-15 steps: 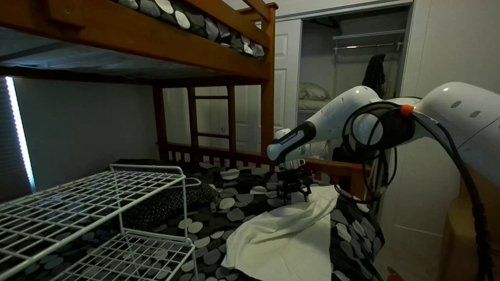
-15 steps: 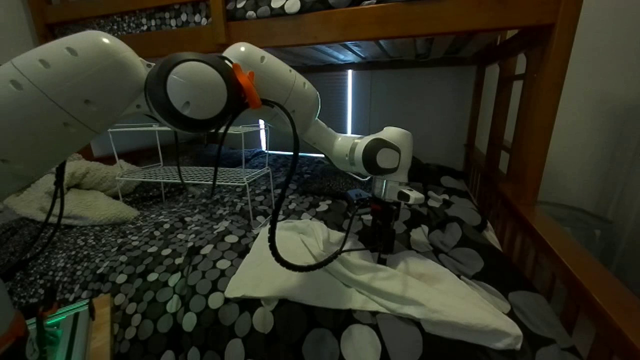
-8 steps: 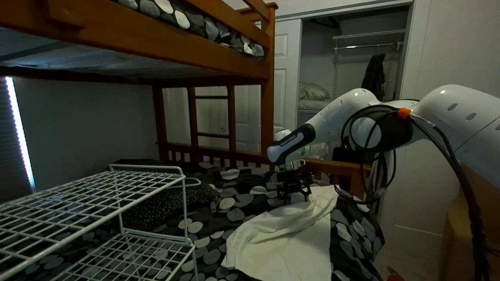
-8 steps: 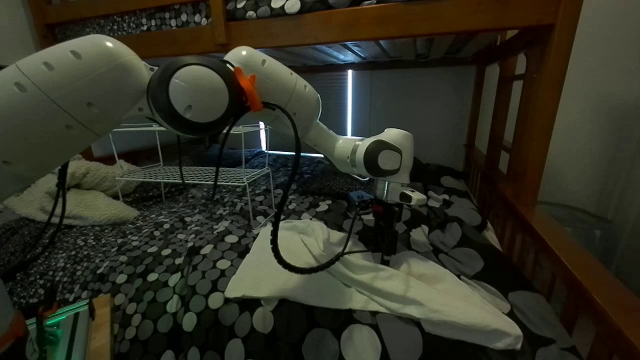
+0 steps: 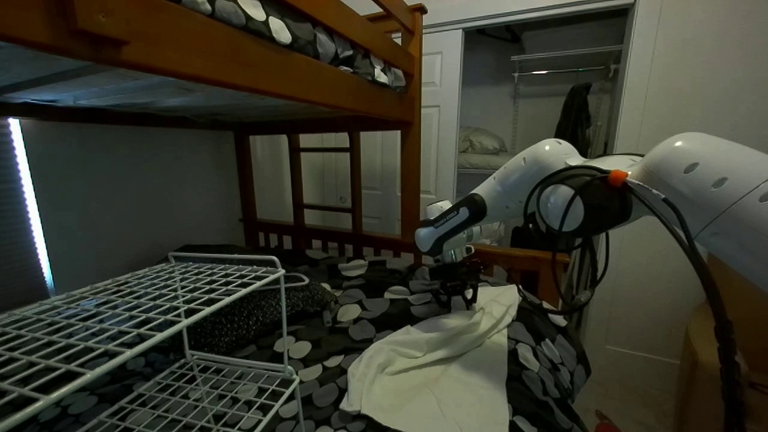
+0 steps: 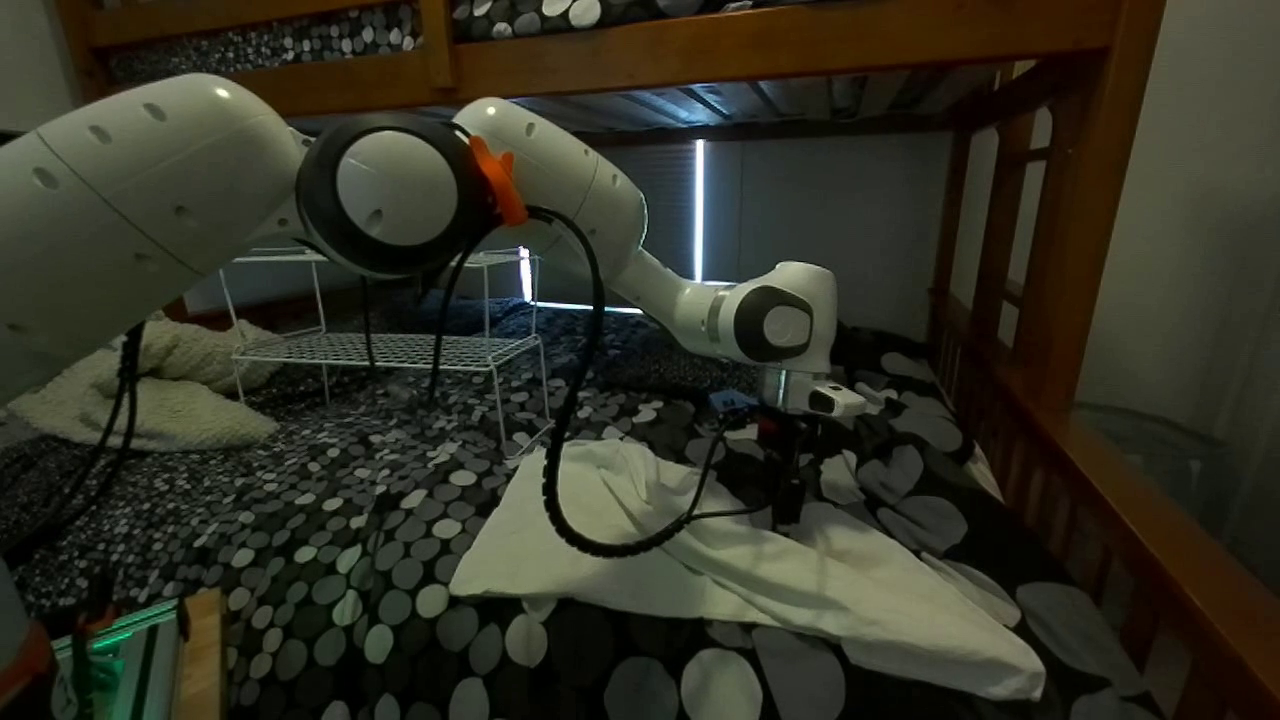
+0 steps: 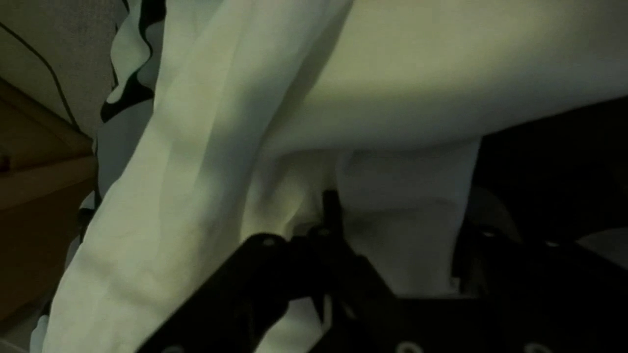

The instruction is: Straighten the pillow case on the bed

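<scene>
The cream-white pillow case lies wrinkled and bunched in folds on the dark pebble-patterned bedding of the brown wooden bunk bed. In an exterior view the pillow case stretches toward the bed's slatted rail. My gripper points down at the pillow case's far part; it also shows in an exterior view. In the wrist view the pillow case fills much of the picture, and my gripper has its dark fingers apart with cloth showing between them. Whether the fingertips touch the cloth I cannot tell.
A white wire rack stands on the bed, with a black speckled pillow beside it. The upper bunk hangs above the arm. A slatted wooden rail edges the bed. A black cable loops low over the pillow case.
My gripper has moved slightly to the right in both exterior views. The arm's elbow has sunk a little. The pillow case lies as before.
</scene>
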